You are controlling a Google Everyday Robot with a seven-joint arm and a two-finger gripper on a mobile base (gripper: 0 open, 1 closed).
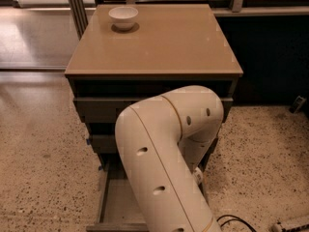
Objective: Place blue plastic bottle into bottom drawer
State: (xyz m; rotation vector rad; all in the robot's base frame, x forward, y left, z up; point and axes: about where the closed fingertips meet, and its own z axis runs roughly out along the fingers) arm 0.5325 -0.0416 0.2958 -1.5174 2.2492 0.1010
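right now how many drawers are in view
3: top drawer under the tabletop, middle drawer below it, bottom drawer pulled open lowest. End effector hidden behind the arm.
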